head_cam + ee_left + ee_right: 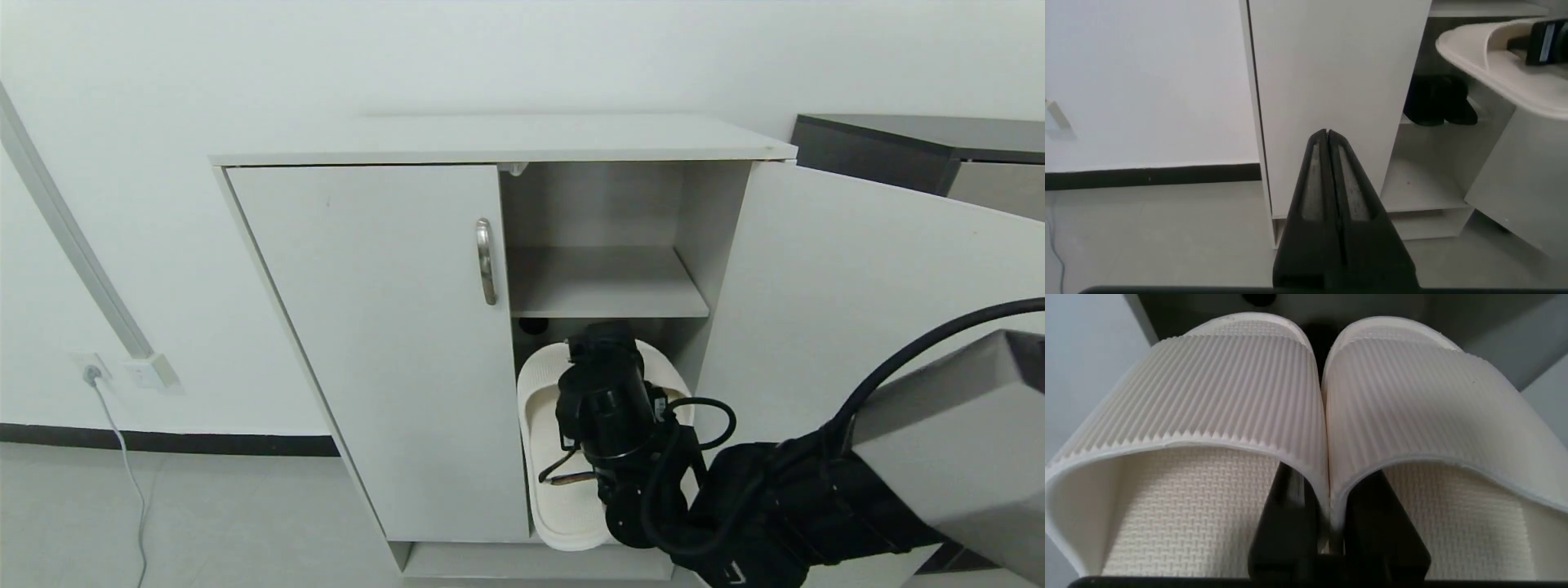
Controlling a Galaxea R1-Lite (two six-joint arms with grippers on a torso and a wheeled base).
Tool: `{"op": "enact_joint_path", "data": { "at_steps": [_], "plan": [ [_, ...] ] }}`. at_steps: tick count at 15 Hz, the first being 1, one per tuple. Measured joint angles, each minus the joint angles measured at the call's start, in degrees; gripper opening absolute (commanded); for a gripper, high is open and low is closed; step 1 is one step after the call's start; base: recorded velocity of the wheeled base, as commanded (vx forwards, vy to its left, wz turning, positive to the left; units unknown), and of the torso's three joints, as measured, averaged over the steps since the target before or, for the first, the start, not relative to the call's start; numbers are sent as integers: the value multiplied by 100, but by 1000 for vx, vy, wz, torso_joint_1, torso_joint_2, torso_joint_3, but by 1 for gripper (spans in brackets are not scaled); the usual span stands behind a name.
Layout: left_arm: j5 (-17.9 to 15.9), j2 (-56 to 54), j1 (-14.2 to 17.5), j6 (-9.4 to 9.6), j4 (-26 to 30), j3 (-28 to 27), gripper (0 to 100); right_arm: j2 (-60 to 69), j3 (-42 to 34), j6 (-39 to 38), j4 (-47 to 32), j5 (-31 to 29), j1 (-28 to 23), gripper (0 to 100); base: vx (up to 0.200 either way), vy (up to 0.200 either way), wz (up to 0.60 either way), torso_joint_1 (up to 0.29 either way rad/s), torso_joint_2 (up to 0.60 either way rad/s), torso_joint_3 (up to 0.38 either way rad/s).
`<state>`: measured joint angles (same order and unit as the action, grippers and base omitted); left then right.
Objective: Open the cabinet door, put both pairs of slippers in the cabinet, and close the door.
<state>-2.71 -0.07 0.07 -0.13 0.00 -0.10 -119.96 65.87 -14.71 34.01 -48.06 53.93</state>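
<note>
Right claw (1327, 527) clenched on the pair of cream slippers (1208, 400). It pinches the two inner side walls together, one dark finger inside each slipper. Ribbed straps sit side by side, toes pointing into the cabinet (490, 139).

Left claw (1327, 147) clamped flat, pads touching, nothing in it. It hangs low over the floor (1151, 237), facing the shut left door (1331, 82).

Head view: right door (833, 286) swung wide open, left door shut. The cream slippers (549, 408) are in the opening of the lower compartment, at 5 o'clock from the left door's metal handle (486, 261) and at 6 o'clock from the bare upper shelf (604, 282). Heels stick out toward the camera, and the right wrist covers the middle of the pair. Wall socket (91, 371) at 9 o'clock from the cabinet.

Left wrist view adds the black slippers (1441, 100), standing on the middle shelf. It also shows one cream slipper off the cabinet's bottom board, in the air.

Right wrist view adds the grip itself, which is hidden in the head view.
</note>
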Motion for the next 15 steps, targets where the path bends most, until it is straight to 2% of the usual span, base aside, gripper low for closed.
{"op": "enact_joint_path", "data": {
  "at_steps": [2,5,12,15],
  "plan": [
    [4,0,0,0,0,0,0,223,360,-17,-669,-20,17,0,0,0,0,0,0,0],
    [4,0,-2,4,0,0,0,510,580,-11,-1014,-28,4,0,0,0,0,0,0,0],
    [2,0,0,24,0,0,0,625,668,79,-1015,33,-148,0,0,0,0,0,0,0],
    [0,0,0,24,0,0,0,607,690,82,-1026,32,-171,0,200,0,0,-1,4,4]
  ]
}}
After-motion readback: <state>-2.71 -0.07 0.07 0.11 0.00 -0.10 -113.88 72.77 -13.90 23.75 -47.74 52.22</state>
